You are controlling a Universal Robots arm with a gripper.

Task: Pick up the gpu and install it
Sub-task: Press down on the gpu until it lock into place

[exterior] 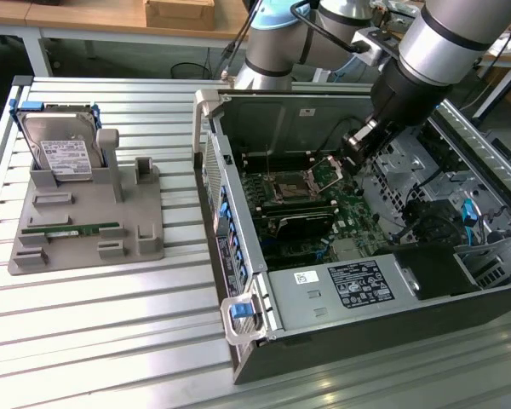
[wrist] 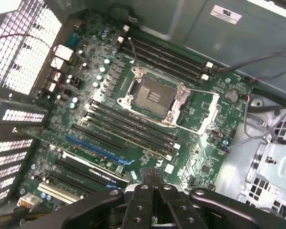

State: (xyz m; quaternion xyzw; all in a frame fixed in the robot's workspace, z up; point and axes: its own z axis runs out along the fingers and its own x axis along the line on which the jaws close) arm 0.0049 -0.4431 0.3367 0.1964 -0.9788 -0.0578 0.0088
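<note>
Closest to our wrist camera is the gripper [wrist: 151,178], its jaws pressed together with nothing between them. Just beyond and to one side of the tips, we see the gpu [wrist: 93,172] standing on edge in a slot of the board [wrist: 214,143], and it looks set in place rather than held. In the exterior view the gripper [exterior: 355,145] hangs inside the open case [exterior: 238,256], to one side of the socket [exterior: 300,181], with the gpu [exterior: 298,223] a little below the jaws and apart from them.

We cannot tell from here whether the card is pushed fully home. If it sits high at one end, it could lean or work loose, and pressing on it with shut jaws off-centre might bend it or strain the slot.

The jaws are also near the bare socket [wrist: 155,98] and its thin lever. We judge that a small sideways drift could catch the lever or scrape parts on the board. Loose wires [wrist: 257,62] run by the far wall and could snag the arm.
</note>
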